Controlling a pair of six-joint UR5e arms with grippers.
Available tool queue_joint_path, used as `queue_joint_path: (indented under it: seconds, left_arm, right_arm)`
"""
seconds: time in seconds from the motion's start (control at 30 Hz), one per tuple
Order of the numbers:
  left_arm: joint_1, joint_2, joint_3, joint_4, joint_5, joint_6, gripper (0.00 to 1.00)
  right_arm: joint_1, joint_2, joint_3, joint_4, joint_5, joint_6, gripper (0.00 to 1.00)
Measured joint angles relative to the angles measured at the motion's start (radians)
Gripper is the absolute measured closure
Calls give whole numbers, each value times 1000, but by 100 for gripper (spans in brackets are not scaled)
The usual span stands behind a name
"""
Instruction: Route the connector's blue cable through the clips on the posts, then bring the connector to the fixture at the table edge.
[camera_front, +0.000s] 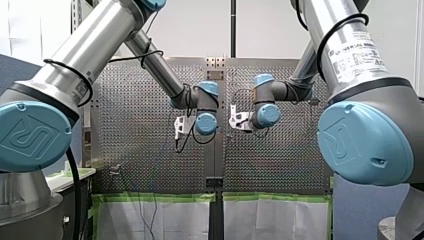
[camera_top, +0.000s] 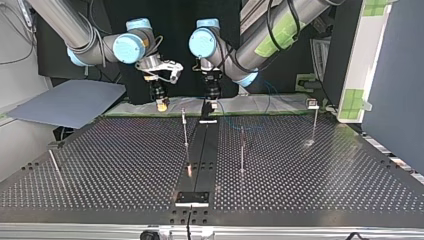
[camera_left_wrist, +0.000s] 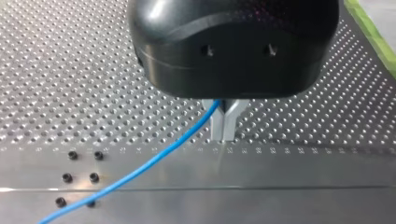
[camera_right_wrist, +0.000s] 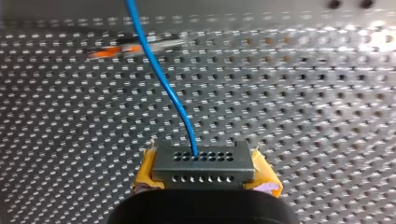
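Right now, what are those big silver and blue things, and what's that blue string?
They are two robot arms, my left arm and my right arm, working at a metal table full of little holes. One picture looks from behind the arms, one from across the table, and two come from cameras on the wrists. Thin posts stand on the table. The left gripper pinches a blue cable between metal fingers. The right gripper holds the grey connector at the cable's end between yellow pads.
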Motion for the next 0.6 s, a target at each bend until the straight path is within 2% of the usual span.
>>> queue_joint_path:
  seconds: [0.27,0.47,0.6]
  left_arm:
    - [0,-16,5,23,22,5,100]
    - [-5,-59,9,49,30,2,100]
    - [-5,-78,10,56,37,2,100]
  right_arm:
    - [-23,68,66,-71,-4,-8,100]
    - [-50,96,78,-129,-12,-18,100]
    - [-68,99,78,-164,-33,-20,100]
